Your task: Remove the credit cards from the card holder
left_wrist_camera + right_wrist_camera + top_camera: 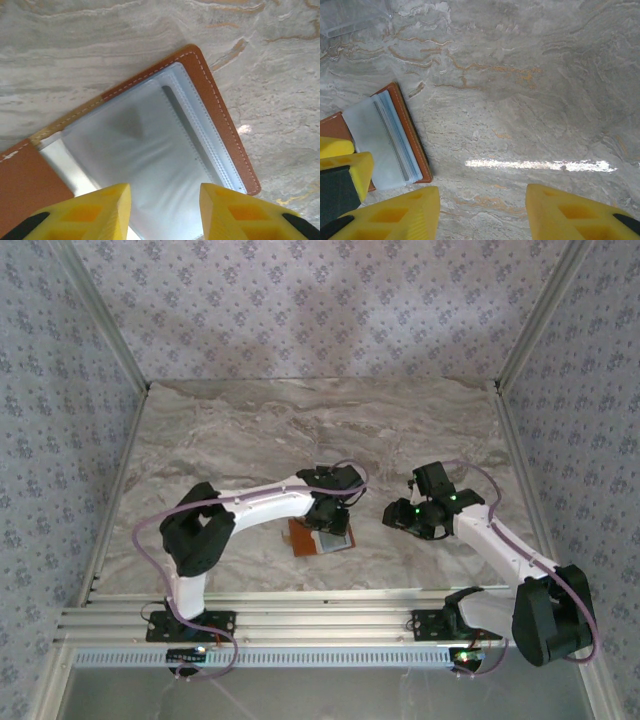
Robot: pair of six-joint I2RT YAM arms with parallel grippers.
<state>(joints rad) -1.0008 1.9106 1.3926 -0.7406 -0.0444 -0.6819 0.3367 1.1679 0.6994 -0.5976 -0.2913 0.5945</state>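
Holder: flat tan-brown leather card holder (299,537) lying open on grey marble table (250,430)
Left end effector (165,200): hovering over it, fingers apart
Right end effector (482,205): hanging rightward, fingers apart

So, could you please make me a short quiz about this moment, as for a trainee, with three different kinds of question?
1. True or false: the card holder lies folded shut on the table.
2. What lies directly between the fingers of the right pincer in its wrist view? A) bare marble table B) the card holder C) a dark card
3. Fill in: the left pincer hovers over the card holder with its jaws ____.

Key: 1 false, it lies open; 2 A; 3 open.
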